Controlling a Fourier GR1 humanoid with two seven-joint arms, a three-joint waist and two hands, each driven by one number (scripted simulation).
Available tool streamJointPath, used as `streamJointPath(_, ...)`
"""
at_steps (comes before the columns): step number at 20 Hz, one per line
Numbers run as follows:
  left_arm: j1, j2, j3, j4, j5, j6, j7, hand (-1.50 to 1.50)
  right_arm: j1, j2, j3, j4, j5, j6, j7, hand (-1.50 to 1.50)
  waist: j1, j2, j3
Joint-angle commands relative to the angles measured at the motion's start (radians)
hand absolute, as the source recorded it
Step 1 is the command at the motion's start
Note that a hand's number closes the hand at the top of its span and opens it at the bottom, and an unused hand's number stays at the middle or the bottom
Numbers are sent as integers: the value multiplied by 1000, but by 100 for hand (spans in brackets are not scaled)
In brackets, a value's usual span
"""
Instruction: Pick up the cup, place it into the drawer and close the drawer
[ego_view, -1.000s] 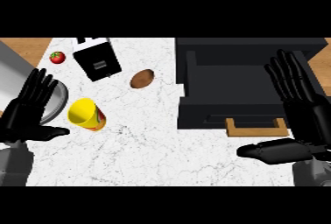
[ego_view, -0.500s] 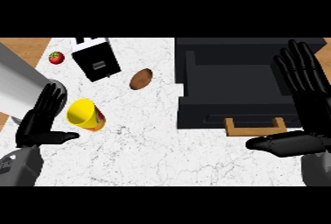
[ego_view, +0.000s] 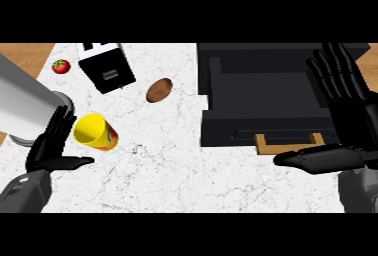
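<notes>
Surface: white marble-patterned counter (ego_view: 170, 165) with grey veining fills most of the frame; strips of brown wood show at the upper left and upper right corners.
Left hand: black left hand (ego_view: 49, 150) at the lower left, fingers straight and pointing up, thumb stretched toward the right, released and holding nothing.
Cup: yellow cup with a red-orange band on its side (ego_view: 95, 132), just right of the left hand's fingers, close to them but apparently not gripped. It lies tipped, its round open mouth facing up and left, its long axis running toward the lower right. Any print on the band is too small to read.
Right hand: black right hand (ego_view: 347, 120) along the right edge, fingers straight and pointing up, thumb stretched left at the lower right, released and holding nothing.
Drawer: black open box-shaped drawer (ego_view: 258, 95) in the upper right, beside the right hand, with a tan wooden handle (ego_view: 289, 145) at its lower edge.
Potato: brown oval potato (ego_view: 159, 90) at centre top, between cup and drawer.
Box: black rectangular device with a white top (ego_view: 106, 70), upper left, tilted.
Tomato: small red tomato (ego_view: 60, 66), far upper left.
Metal object: large grey metallic cylinder (ego_view: 26, 107) at the left edge, above the left hand.
</notes>
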Motion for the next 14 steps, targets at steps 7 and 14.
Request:
streamJointPath(7, -10, -38, 0, 145, -44, 24, -218, -150, 23, -3, 5, -1, 2, 18, -4, -150, -8, 4, -2)
streamJointPath(14, -11, -52, 5, 171, -52, 44, -260, -150, 2, -22, -45, -20, -34, 18, -3, -150, -25, 12, -5)
